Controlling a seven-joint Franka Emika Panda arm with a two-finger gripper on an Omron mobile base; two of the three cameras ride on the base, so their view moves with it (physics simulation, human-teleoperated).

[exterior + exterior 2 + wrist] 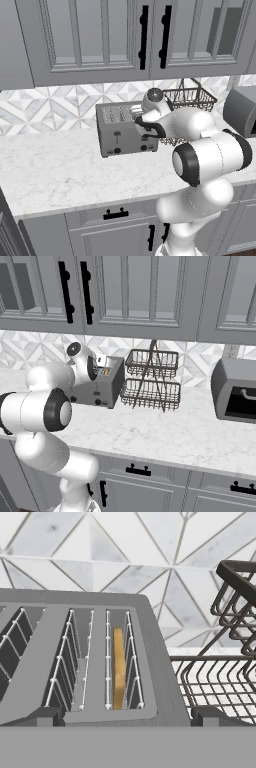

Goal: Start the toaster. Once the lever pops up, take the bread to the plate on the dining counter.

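A: Where is the slice?

B: The thin tan-golden bread stands on edge, sunk in the rightmost slot of the boxy brushed-grey metal toaster. In the hand view that slot sits just below centre.

A: And the toaster itself?

B: On the white grey-veined marble counter, against the patterned tile backsplash. The dark two-tier wire basket rack is at its three o'clock, just beside it.

A: The robot's hand?

B: The two-finger gripper hangs over the toaster's right end, its dark fingertips spread wide, one at seven o'clock of the bread slot, the other at four o'clock. They pinch nothing.

A: Anything else around?

B: A bigger plain grey box appliance at three o'clock of the rack, well apart, and grey cabinets at twelve o'clock.
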